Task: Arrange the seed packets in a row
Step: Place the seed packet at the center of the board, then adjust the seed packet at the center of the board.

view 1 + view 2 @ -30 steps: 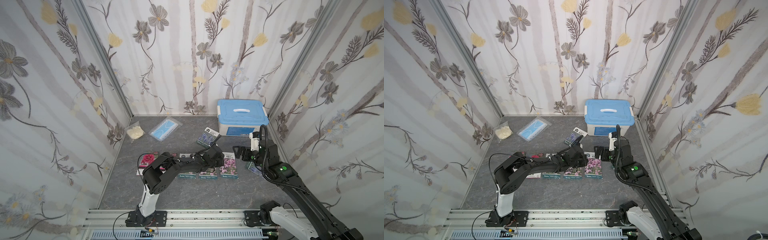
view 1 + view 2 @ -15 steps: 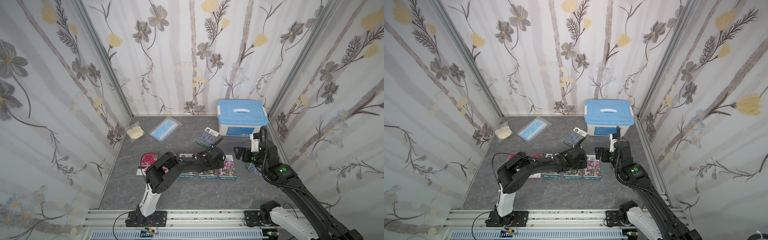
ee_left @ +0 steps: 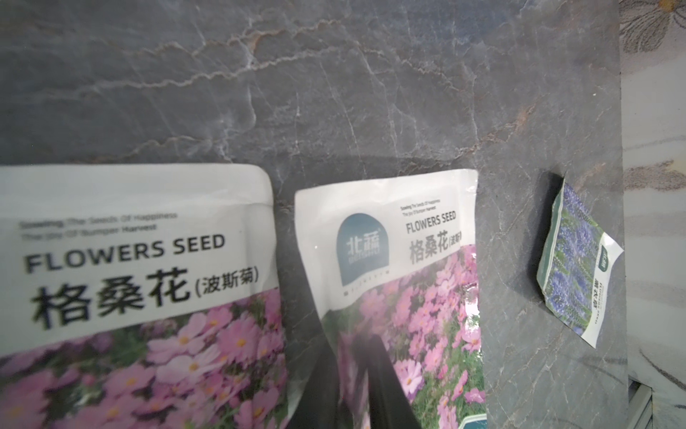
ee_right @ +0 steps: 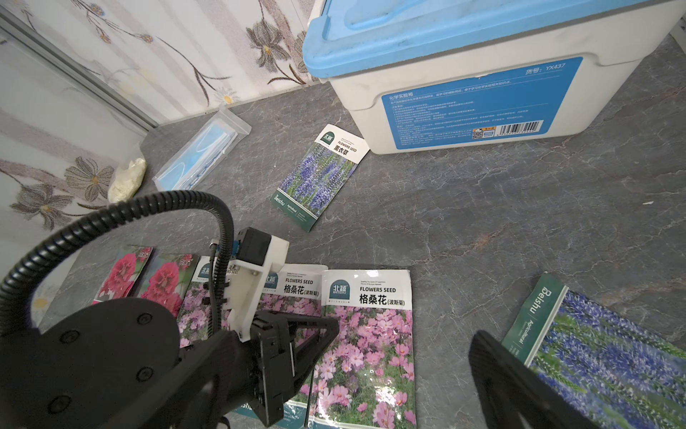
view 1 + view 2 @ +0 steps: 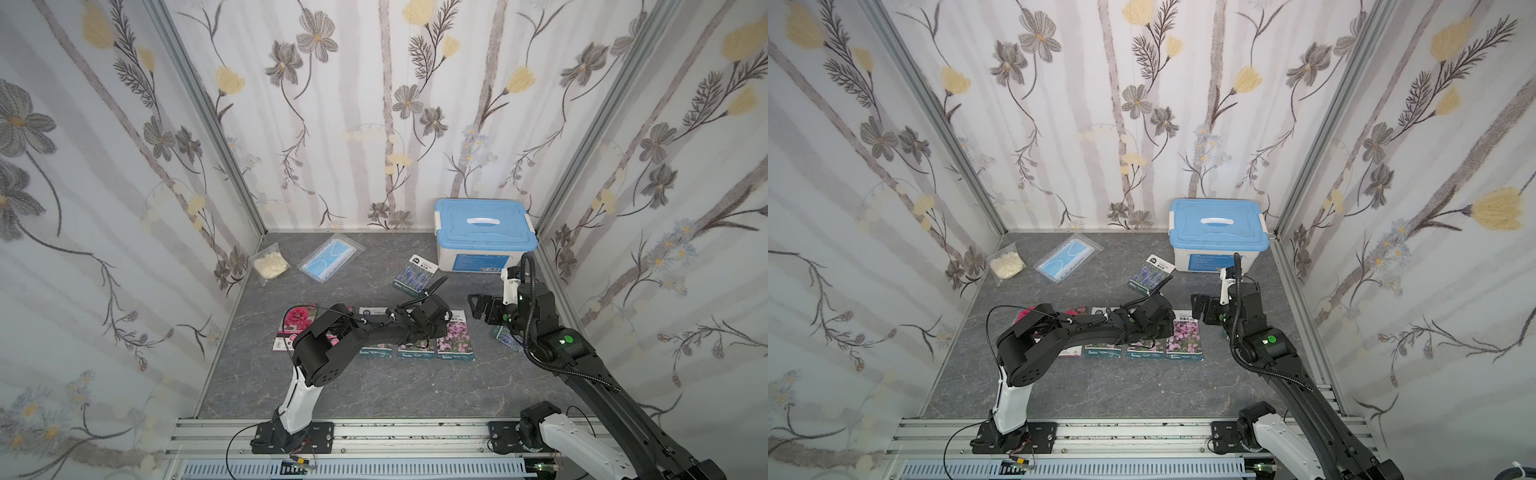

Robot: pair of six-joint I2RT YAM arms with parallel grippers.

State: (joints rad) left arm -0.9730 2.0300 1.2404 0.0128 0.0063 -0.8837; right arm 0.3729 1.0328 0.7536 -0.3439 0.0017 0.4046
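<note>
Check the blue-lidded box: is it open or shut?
Shut: the lid sits flat and square on the box in both top views.

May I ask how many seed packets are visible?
7: two red and three pink in the row, a lavender near the box, another by the right gripper; others may be hidden.

Bare floor (image 5: pixel 374 386) in front of the packet row (image 5: pixel 455 345) is open. The left arm (image 5: pixel 374 332) reaches over that row. Behind it, one loose packet (image 5: pixel 415 272) and the box (image 5: pixel 484 237) narrow the way. The mask bag (image 5: pixel 331 257) and cream bag (image 5: pixel 270 266) sit in the far-left corner.
</note>
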